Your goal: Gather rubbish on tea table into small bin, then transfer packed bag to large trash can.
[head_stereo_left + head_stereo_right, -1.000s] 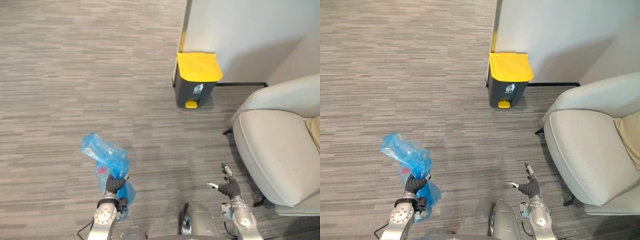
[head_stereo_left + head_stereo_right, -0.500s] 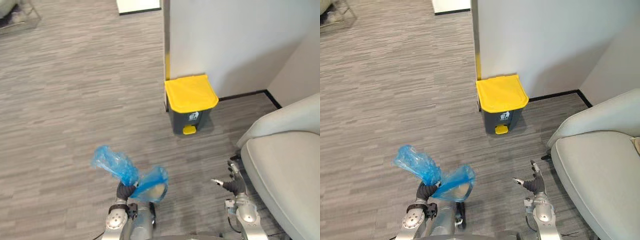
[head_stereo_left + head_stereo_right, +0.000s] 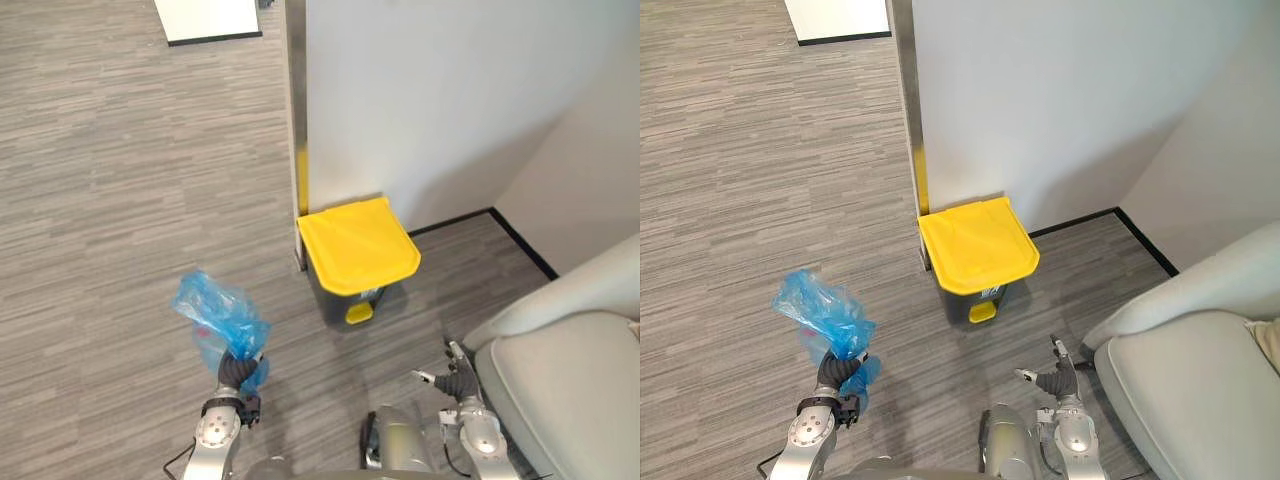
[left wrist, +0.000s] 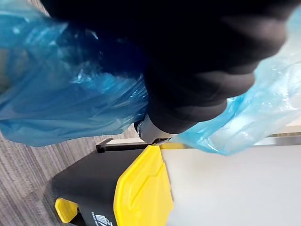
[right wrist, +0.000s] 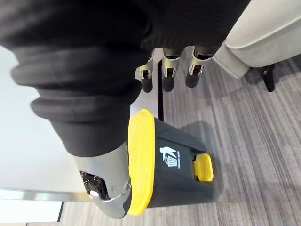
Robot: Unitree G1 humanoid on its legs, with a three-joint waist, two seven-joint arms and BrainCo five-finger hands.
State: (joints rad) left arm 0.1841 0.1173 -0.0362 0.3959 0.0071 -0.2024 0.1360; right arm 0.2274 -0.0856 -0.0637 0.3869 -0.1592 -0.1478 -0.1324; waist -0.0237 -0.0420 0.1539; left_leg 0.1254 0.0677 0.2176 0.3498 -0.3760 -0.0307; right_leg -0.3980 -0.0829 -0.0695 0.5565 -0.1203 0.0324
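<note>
Transfer step: left hand clamped on the packed blue bag, near-left of the closed yellow-lidded trash can; right hand spread, empty; lid probably needs opening next.

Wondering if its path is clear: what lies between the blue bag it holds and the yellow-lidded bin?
Only bare grey floor, seen in both eye views, lies between the blue bag in the left hand and the bin.

White litter pictogram on dark front of trash can; no legible words.
</note>
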